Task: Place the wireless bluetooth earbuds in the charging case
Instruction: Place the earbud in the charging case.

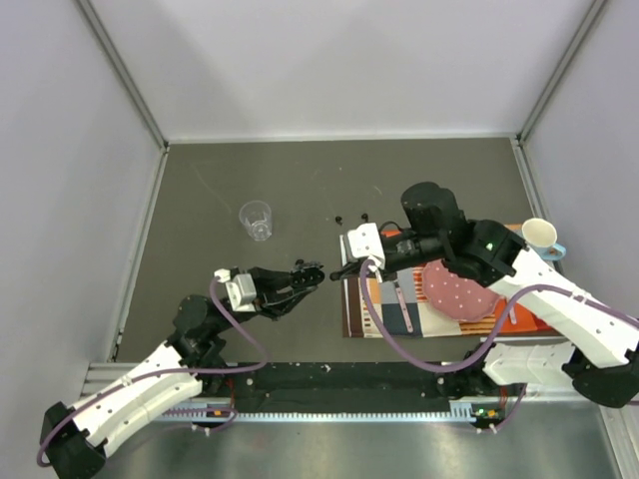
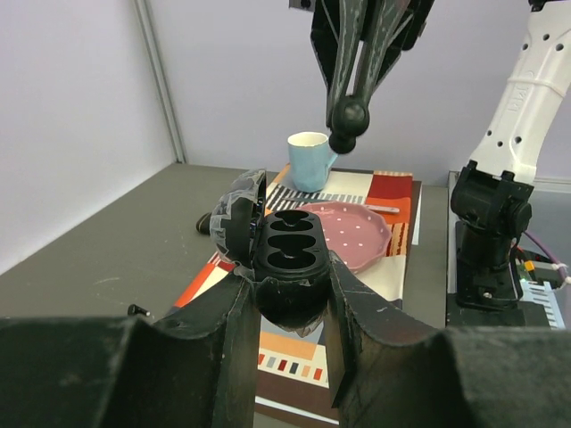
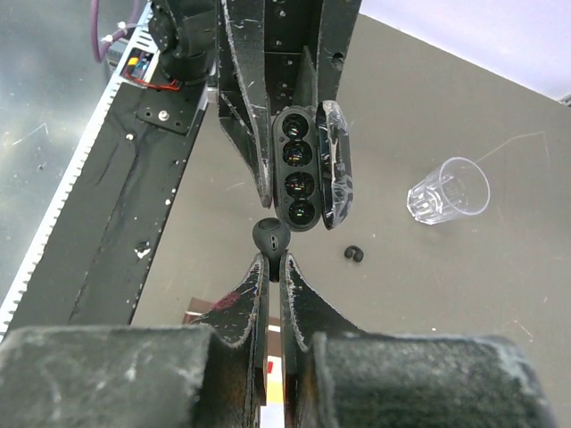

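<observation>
My left gripper (image 1: 300, 274) is shut on the open black charging case (image 2: 290, 250) and holds it above the table, lid (image 2: 234, 218) swung to the back. Its cavities look empty. My right gripper (image 3: 274, 263) is shut on a black earbud (image 3: 270, 236), held at the fingertips just short of the case's near end (image 3: 299, 169). From the left wrist view the earbud (image 2: 348, 120) hangs above and beyond the case. Another small black piece (image 3: 354, 254) lies on the table under the case. Two tiny black pieces (image 1: 339, 219) (image 1: 363, 216) lie farther back.
A clear plastic cup (image 1: 257, 220) stands on the table at the back left, also in the right wrist view (image 3: 449, 190). A patterned mat (image 1: 419, 314) on the right holds a pink dotted plate (image 1: 459, 291) and a utensil (image 1: 402, 304). A blue mug (image 1: 539, 235) stands at its far corner.
</observation>
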{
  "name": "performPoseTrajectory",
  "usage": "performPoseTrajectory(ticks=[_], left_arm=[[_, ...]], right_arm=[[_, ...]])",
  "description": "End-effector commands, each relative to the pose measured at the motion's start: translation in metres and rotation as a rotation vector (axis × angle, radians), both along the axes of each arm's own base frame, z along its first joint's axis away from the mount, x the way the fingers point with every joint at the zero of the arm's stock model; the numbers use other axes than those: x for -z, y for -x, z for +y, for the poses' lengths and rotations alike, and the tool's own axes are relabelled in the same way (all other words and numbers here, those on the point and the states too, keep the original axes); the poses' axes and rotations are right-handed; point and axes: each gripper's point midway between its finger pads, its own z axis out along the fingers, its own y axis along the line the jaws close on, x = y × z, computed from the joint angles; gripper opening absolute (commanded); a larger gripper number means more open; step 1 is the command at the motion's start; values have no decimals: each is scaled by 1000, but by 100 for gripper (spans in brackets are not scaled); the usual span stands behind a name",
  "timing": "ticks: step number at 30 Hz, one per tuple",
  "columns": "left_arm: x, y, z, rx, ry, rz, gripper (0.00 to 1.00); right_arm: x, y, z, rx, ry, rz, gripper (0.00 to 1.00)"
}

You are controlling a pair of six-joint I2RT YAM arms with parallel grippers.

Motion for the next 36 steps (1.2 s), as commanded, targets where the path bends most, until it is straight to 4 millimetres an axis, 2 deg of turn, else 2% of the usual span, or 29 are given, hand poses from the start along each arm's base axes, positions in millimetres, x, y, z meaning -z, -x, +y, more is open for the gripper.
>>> performPoseTrajectory(ticks=[1, 12, 18, 23, 36], left_arm=[[-28, 7, 0, 26, 47, -54, 0], [-25, 9, -2, 49, 37, -40, 0], [-27, 9, -3, 51, 38, -40, 0], [-29, 10, -4, 62, 45, -39, 0], [-28, 12, -4, 70, 51, -40, 0]], right_arm=[[-17, 4, 7, -37, -24, -64, 0], [-16, -2, 20, -53, -11, -93, 0], [-8, 1, 26, -74, 6, -71, 0], [1, -4, 29, -60, 31, -60, 0], [9, -8, 33, -54, 53, -50, 0]])
